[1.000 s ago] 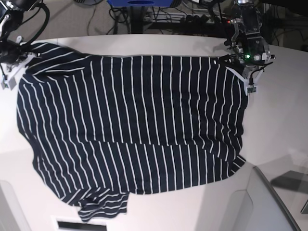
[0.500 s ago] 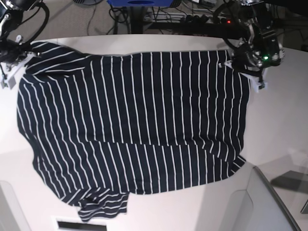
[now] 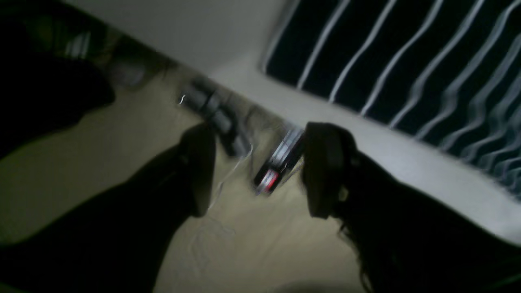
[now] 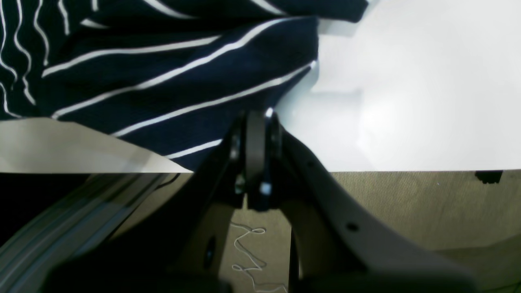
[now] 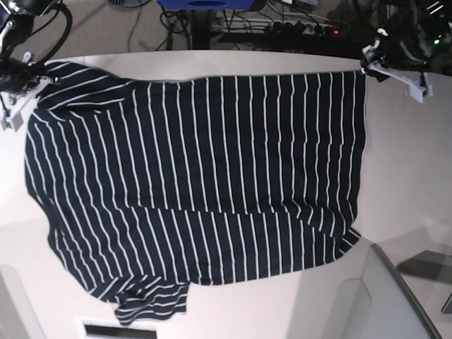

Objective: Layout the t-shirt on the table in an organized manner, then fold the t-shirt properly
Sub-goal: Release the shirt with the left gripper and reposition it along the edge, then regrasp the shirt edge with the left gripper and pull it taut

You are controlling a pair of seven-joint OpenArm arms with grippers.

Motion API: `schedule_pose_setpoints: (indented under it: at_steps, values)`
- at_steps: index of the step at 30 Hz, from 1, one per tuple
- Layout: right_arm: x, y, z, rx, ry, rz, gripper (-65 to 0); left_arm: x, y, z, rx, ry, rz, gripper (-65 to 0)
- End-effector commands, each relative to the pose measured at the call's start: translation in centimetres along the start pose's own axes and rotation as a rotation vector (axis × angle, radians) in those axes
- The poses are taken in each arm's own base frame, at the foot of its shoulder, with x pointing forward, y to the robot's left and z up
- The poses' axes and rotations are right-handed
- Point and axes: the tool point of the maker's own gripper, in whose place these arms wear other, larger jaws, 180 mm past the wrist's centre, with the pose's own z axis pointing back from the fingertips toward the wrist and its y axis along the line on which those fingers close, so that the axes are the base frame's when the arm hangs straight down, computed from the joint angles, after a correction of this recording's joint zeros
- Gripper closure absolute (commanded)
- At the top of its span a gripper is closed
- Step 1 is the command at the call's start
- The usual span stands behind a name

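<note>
The dark t-shirt with thin white stripes lies spread out on the white table. My left gripper hovers just past the shirt's far right corner. In the left wrist view the left gripper is open with nothing between its fingers, and the t-shirt lies apart on the table. My right gripper sits at the shirt's far left corner. Seen from the right wrist, that gripper is shut on the t-shirt edge near the table rim.
Cables and a power strip lie on the floor beyond the table's far edge, next to a blue object. A grey panel stands at the near right. A crumpled shirt part lies at the near left.
My left gripper has opened, released the shirt's far right corner, and moved up and right past the table's far edge. That corner now lies flat farther right. The right gripper has not moved.
</note>
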Motion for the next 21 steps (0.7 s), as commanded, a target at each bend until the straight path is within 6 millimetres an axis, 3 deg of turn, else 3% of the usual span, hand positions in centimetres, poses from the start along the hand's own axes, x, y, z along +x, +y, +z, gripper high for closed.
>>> schedule_pose_setpoints:
  at_steps: [1, 5, 9, 12, 15, 21]
  values:
    - [1.0, -0.5, 0.6, -0.015, -0.035, 0.013, -0.5, 1.6, 0.9, 1.0, 0.007, -0.067, -0.022, -33.6]
    - [1.0, -0.5, 0.5, -0.012, -0.033, 0.011, -0.5, 5.1, 2.1, 2.2, 0.030, -0.233, -0.104, -32.6]
    - [1.2, -0.4, 0.5, -0.010, -0.037, 0.012, -0.5, 7.4, 1.9, 1.4, 0.032, -0.303, -0.136, -36.0]
    - [1.2, -0.2, 0.4, -0.006, -0.035, 0.018, -0.5, 7.2, 1.5, -0.1, 0.015, -0.268, -0.136, -47.2]
    - [1.5, -0.2, 0.4, -0.006, -0.054, 0.022, -0.5, 6.2, 0.7, -1.9, -0.010, -0.215, -0.137, -64.8]
    - [1.2, -0.3, 0.4, -0.009, -0.073, 0.021, -0.5, 4.3, -1.6, -4.5, -0.065, -0.168, -0.169, -65.0]
